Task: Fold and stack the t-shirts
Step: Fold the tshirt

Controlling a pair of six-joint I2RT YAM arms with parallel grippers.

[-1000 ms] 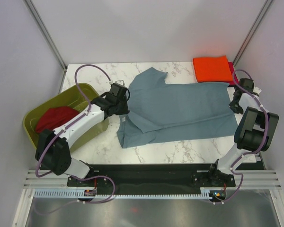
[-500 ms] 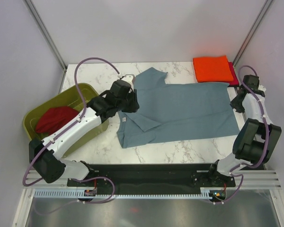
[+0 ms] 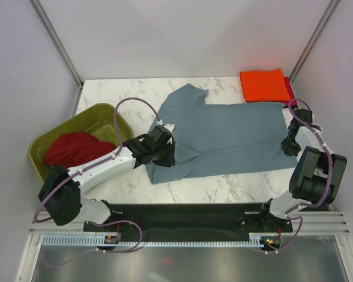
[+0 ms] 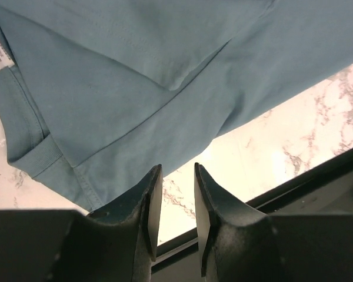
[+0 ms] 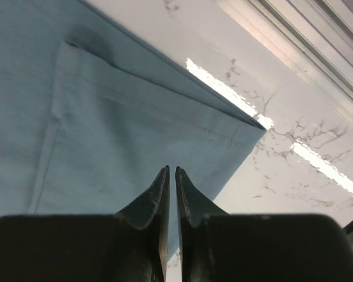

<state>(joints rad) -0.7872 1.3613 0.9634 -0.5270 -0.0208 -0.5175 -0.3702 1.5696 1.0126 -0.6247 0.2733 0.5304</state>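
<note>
The slate blue-grey t-shirt (image 3: 229, 135) lies spread on the marble table, its left part folded over. My left gripper (image 3: 165, 155) hovers at the shirt's near-left corner. In the left wrist view the jaws (image 4: 176, 167) stand a little apart and empty, over the shirt's edge (image 4: 123, 106). My right gripper (image 3: 289, 144) sits at the shirt's right hem. In the right wrist view its jaws (image 5: 170, 169) are nearly closed with nothing between them, above the cloth (image 5: 106, 117). The orange t-shirt (image 3: 263, 86) lies folded at the back right on the magenta-red one (image 3: 289, 89). The dark red t-shirt (image 3: 70, 148) is bunched in the tub.
An olive-green plastic tub (image 3: 109, 114) stands at the table's left edge. Bare marble (image 3: 123, 94) shows behind it. The black rail (image 3: 188, 212) runs along the table's near edge. The enclosure's walls stand close on the left, back and right.
My left gripper has moved from the shirt's left sleeve area toward the near-left corner. My right gripper has shifted a little nearer along the right hem. The shirt has barely changed.
</note>
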